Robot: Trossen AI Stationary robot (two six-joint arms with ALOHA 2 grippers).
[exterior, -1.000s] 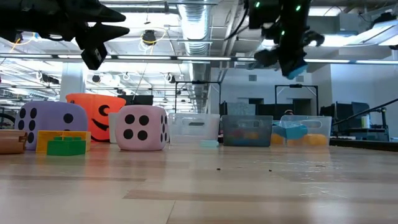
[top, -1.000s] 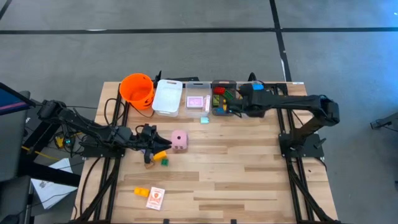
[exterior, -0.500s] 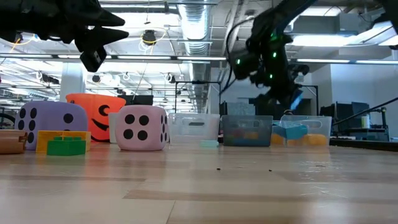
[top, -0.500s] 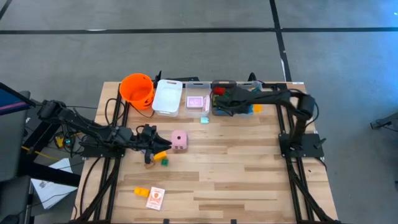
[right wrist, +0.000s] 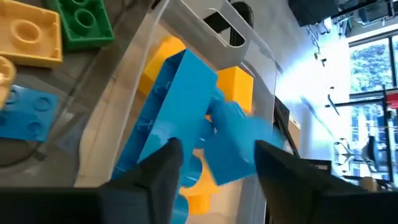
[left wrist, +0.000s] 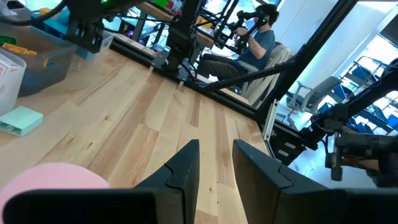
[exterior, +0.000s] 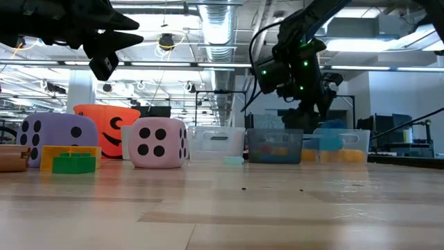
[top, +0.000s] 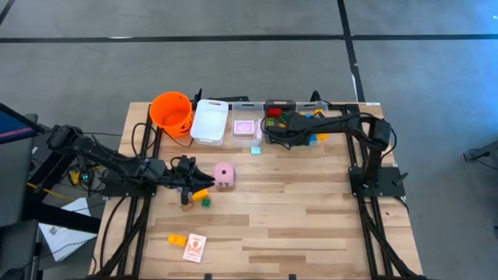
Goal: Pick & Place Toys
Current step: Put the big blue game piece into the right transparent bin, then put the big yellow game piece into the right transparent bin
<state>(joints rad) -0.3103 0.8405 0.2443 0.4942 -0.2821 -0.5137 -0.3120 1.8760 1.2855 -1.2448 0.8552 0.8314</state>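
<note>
My right gripper (right wrist: 217,165) (top: 305,128) (exterior: 316,118) stands open over the clear bin (right wrist: 249,56) at the table's far edge. A blurred blue brick (right wrist: 239,146) shows between and beyond its fingers, above other blue and orange bricks (right wrist: 171,118) in that bin. My left gripper (left wrist: 216,168) (top: 201,176) hangs above the table with a narrow gap and nothing in it, just left of the pink die (top: 224,175). The die, a yellow brick (top: 201,192) and a green brick (top: 207,202) rest on the table.
An orange bucket (top: 172,111), a white bin (top: 209,120), a small clear bin with a pink card (top: 246,127) and a grey bin of bricks (top: 280,117) line the far edge. A purple die (exterior: 55,139), a mint block (top: 255,149), an orange brick (top: 177,240) and a card (top: 194,247) lie on the table.
My right gripper has come down toward the bins at the far edge, shifted toward the table's left and rolled. It carried a blue brick a second ago and has let it go. The brick now shows blurred below the fingers, over the clear bin.
</note>
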